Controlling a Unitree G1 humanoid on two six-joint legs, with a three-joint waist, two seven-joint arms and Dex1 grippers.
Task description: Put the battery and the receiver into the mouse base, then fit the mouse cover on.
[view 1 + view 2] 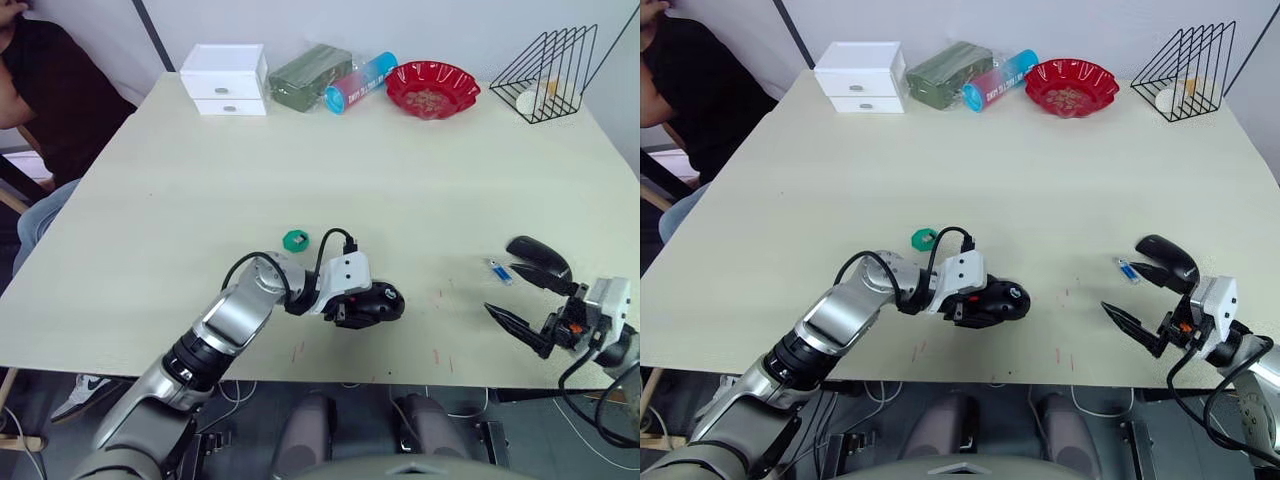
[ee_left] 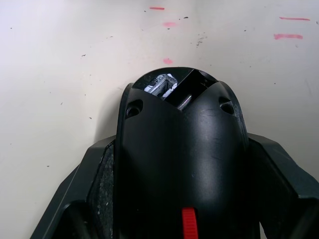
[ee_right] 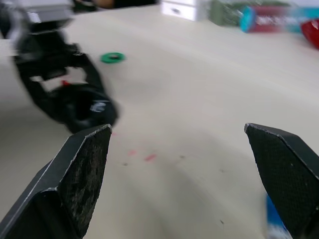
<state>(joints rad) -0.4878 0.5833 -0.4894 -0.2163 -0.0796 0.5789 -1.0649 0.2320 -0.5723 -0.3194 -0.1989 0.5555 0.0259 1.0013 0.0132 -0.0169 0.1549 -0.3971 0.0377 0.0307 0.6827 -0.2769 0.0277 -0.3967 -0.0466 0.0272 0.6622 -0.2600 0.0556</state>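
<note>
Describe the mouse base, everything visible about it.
The mouse base is a black oval body of smooth, lightly scuffed plastic, lying on the pale table near its front edge. The left gripper is shut on its sides. In the left wrist view a red scroll wheel shows, and its far end has an open compartment with metal parts inside. It lies near the green disc, apart from it.

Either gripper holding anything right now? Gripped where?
The left gripper clamps the mouse base by its two long sides, one finger on each. The right gripper is open and empty, near the battery.
</note>
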